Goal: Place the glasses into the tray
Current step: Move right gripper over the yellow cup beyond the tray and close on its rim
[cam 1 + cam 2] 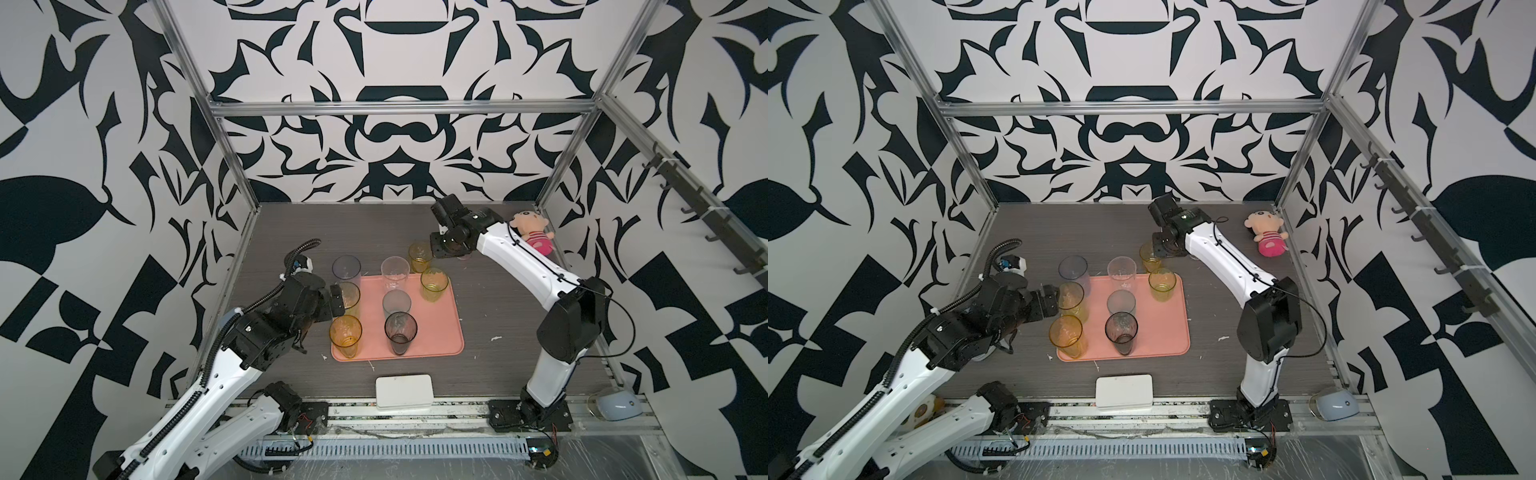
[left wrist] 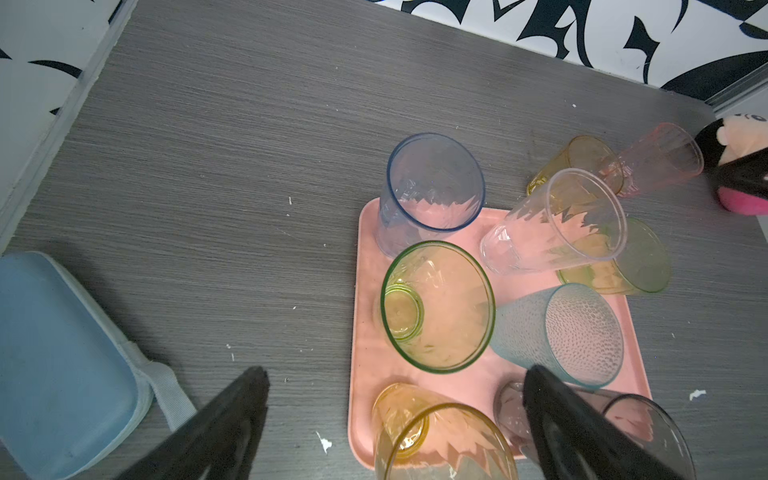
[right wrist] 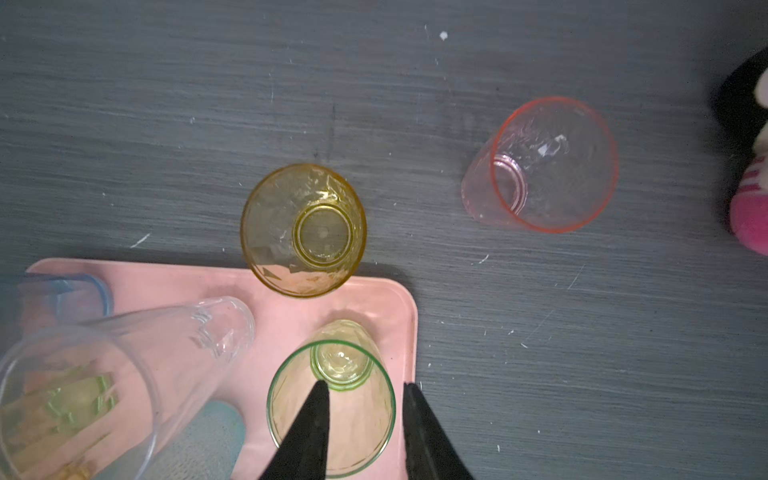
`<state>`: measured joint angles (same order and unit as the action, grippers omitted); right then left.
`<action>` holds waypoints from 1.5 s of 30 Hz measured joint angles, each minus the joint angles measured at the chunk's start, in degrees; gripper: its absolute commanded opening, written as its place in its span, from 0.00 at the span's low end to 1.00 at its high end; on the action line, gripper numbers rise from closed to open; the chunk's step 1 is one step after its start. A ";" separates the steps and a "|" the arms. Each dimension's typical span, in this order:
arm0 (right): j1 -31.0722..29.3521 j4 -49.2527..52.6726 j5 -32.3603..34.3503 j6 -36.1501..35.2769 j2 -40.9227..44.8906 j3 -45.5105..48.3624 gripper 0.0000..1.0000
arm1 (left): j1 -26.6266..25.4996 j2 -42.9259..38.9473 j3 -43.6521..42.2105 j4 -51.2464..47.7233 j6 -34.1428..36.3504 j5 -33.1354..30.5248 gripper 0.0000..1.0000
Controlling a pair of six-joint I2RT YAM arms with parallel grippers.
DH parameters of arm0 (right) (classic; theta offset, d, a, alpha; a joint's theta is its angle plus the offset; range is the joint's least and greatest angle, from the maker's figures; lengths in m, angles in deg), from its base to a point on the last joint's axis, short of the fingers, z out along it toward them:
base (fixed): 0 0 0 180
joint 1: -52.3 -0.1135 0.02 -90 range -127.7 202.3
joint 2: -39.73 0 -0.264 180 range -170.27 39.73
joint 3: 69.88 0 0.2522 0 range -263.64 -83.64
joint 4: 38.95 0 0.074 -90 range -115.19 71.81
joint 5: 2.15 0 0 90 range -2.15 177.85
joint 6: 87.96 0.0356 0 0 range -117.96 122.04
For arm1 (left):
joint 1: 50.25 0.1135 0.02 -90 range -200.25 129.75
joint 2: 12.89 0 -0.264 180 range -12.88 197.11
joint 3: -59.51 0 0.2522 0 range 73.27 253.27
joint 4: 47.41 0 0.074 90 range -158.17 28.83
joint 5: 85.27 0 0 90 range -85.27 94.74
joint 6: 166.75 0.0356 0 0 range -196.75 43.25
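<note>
Crowding is judged the main hazard. Seven glasses (image 1: pixel 397 301) are stood in the tray (image 3: pixel 390 307); two are seen out on the tabletop (image 3: pixel 374 83) ahead of the right pincer (image 3: pixel 362 384): an amber glass (image 3: pixel 303 230) just past the tray's edge and a pink glass (image 3: pixel 540 166) further off. The right pincer is held partly apart and clamped on nothing, with a green glass (image 3: pixel 332 415) rim seen between its fingers (contact cannot be told); that glass could be tipped by a sideways pull. The left pincer (image 2: pixel 397 370) is spread wide and empty. A tall clear glass (image 3: pixel 124 353) could be toppled if the amber glass is swung in low.
</note>
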<state>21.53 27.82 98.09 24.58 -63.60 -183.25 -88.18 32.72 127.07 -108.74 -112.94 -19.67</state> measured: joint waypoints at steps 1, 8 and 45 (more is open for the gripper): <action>0.11 -0.13 0.33 -0.31 -0.17 -0.63 0.36 | 0.00 0.00 0.02 -0.02 0.00 0.00 1.00; 2.27 -0.63 0.04 -1.33 -7.19 -7.26 0.37 | 0.00 0.26 0.02 -0.04 0.00 0.00 0.99; 5.25 4.46 -7.02 -0.39 -26.71 -20.39 0.22 | 0.00 -0.94 -0.61 -0.42 -0.44 0.00 0.99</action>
<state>26.78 32.28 91.08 24.19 -90.31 -203.64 -88.18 31.78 126.46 -109.16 -113.38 -19.67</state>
